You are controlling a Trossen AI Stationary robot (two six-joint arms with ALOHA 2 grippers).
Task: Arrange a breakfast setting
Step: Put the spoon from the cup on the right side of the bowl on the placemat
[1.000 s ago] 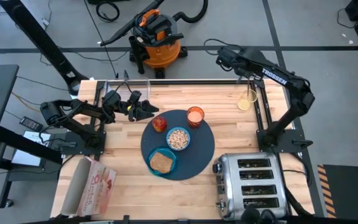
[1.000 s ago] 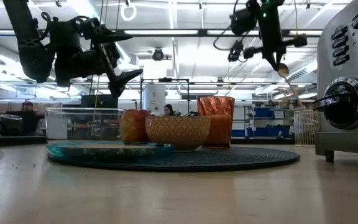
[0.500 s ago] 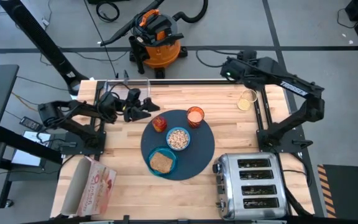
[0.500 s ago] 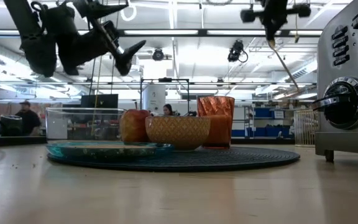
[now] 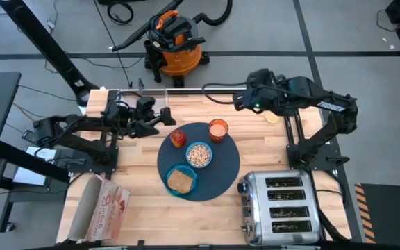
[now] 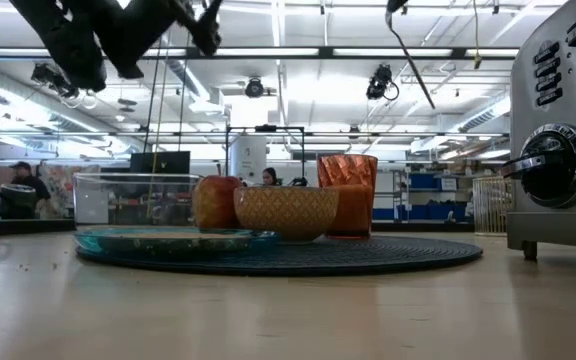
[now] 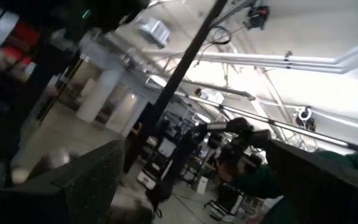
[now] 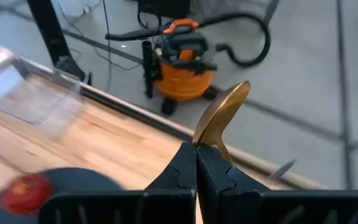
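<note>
The dark blue-grey mat lies mid-table. On it stand the light-blue bowl, the teal plate with the toast slice, the red-orange fruit and the orange cup. My right gripper hovers above the table's far edge, just beyond the cup, shut on the gold spoon. My left gripper is open and empty, raised left of the fruit and tipped upward; its wrist view sees the ceiling and the room beyond. My right gripper pinches the gold spoon between its two fingertips, just below the spoon's bowl. The bowl sticks out past the fingertips. The fingers hide the handle in the wrist view. The spoon is lifted clear of the table.
A chrome toaster stands at the near right. A pink cereal box lies at the near left. A clear container stands at the far left. A small holder sits at the far right. An orange vacuum stands beyond the table.
My right gripper has carried the spoon up and toward the table's left along the far edge, from over the far-right holder to beyond the cup. My left gripper has risen, drawn back a little toward the left edge and tipped upward.
</note>
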